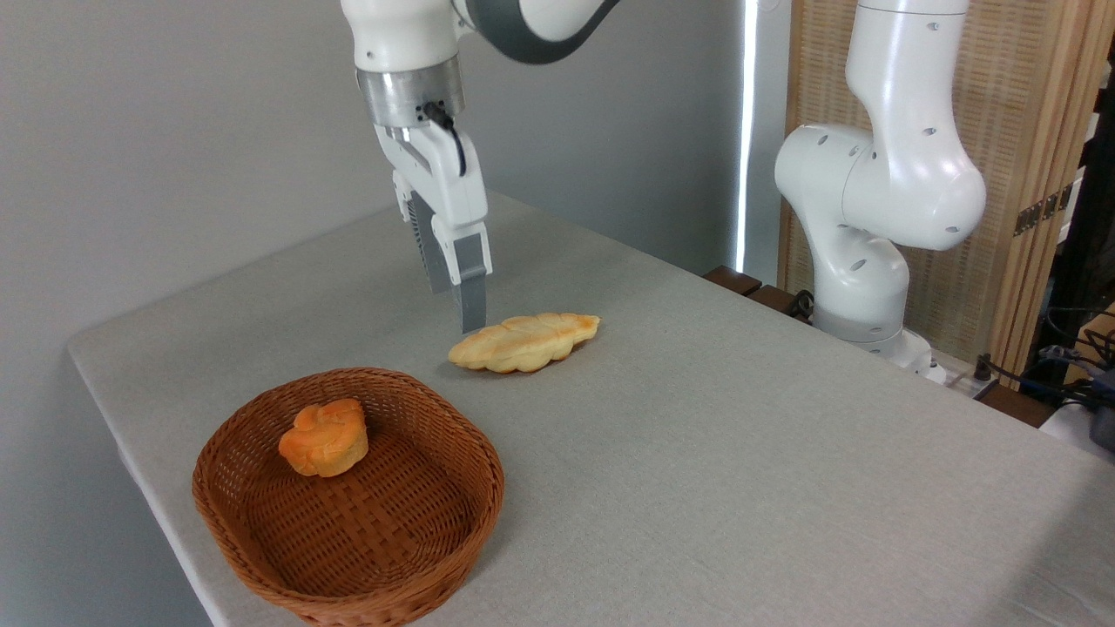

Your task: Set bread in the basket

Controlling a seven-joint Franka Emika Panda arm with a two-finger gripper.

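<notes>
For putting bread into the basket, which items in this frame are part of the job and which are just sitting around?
Part of the job:
- braided loaf, lying on the table
- wicker basket
- end effector, above the loaf's left end

Just lying about:
- small orange bun, already in the basket
- table
</notes>
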